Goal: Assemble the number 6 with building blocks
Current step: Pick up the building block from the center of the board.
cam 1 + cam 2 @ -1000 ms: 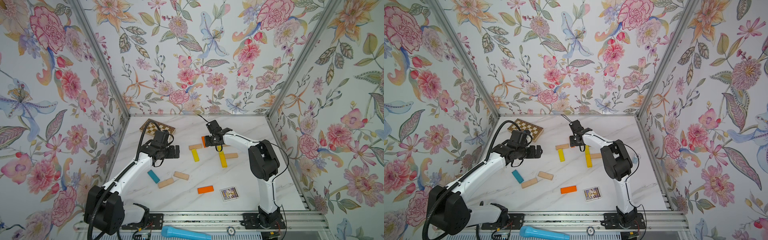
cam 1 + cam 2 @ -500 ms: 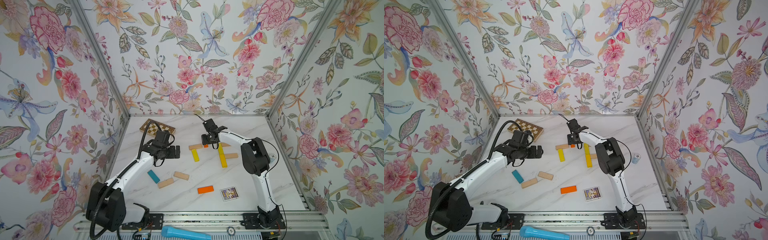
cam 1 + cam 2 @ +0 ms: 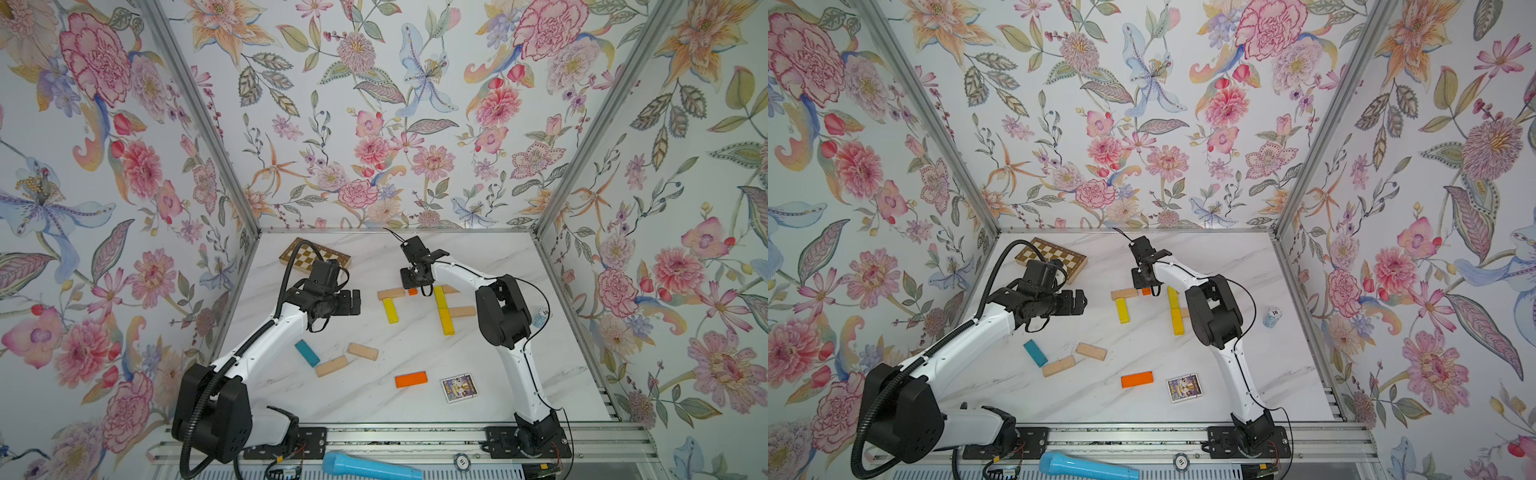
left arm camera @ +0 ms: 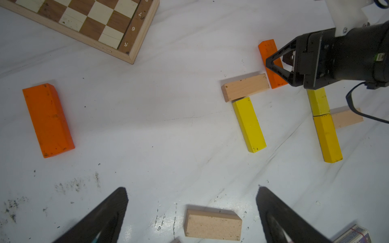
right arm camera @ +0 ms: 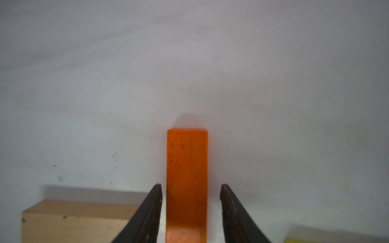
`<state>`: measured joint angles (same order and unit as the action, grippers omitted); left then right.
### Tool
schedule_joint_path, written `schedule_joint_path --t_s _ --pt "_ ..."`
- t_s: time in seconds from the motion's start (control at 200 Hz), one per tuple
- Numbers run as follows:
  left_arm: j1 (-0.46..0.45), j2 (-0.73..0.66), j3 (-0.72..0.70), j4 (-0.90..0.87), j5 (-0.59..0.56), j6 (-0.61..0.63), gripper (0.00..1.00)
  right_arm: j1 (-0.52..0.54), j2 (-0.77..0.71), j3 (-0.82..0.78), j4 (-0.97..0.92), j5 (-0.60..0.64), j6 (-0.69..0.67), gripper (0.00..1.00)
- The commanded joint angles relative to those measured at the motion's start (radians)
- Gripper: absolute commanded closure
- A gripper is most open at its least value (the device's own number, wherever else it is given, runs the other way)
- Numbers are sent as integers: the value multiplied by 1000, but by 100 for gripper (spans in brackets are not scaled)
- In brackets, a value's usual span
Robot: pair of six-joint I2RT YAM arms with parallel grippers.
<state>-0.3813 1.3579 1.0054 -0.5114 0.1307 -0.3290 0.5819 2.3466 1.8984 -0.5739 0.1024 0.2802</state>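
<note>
1. Right wrist view: right gripper (image 5: 191, 186) has its jaws partly apart, straddling orange block (image 5: 187, 160). There is a slim gap on each side, so no grip. The block lies flat on table (image 5: 189, 63).
2. Beige block (image 5: 73, 221) sits just beside it. In a top view, yellow block (image 3: 390, 310) butts against that beige one, making a corner.
3. Yellow pair (image 3: 446, 322) lies end to end on the orange block's other side, with side beige block (image 3: 462, 311) touching their joint.
4. Left gripper (image 4: 191, 187) is spread wide and empty, hovering over the table, well apart from that cluster.
5. Loose nearer the arm bases: teal block (image 3: 307, 353), spare beige blocks (image 3: 363, 351), and spare orange block (image 3: 411, 379) near picture card (image 3: 458, 388).
</note>
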Motion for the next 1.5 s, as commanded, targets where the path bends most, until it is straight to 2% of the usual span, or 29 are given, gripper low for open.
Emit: schedule_joint_path --t_s 0.0,0.125,0.255,0.37,0.631,0.796,1.001,1.251,1.496 --pt "6 -9 -14 6 -5 17 1 16 34 24 -51 9 -6 54" --pt "6 -11 -19 16 -3 18 1 19 43 27 -61 6 -9 55" --pt "6 -11 -21 17 -3 21 1 15 45 44 -85 5 -9 69" --pt "8 -13 -22 17 -5 25 1 10 6 60 -101 -2 -9 75" --pt "6 3 -15 10 11 44 1 -10 -184 99 -126 -28 7 77" --pt "5 5 -5 -1 25 54 1 -28 -364 39 -146 -55 15 76" --pt "-8 14 5 6 39 43 1 -101 -664 -204 -151 -55 21 76" --pt "-100 1 -1 59 4 5 1 -200 -1035 -559 -224 -52 22 75" --pt "-186 41 46 48 -41 1 1 -224 -1265 -788 -291 -79 79 74"
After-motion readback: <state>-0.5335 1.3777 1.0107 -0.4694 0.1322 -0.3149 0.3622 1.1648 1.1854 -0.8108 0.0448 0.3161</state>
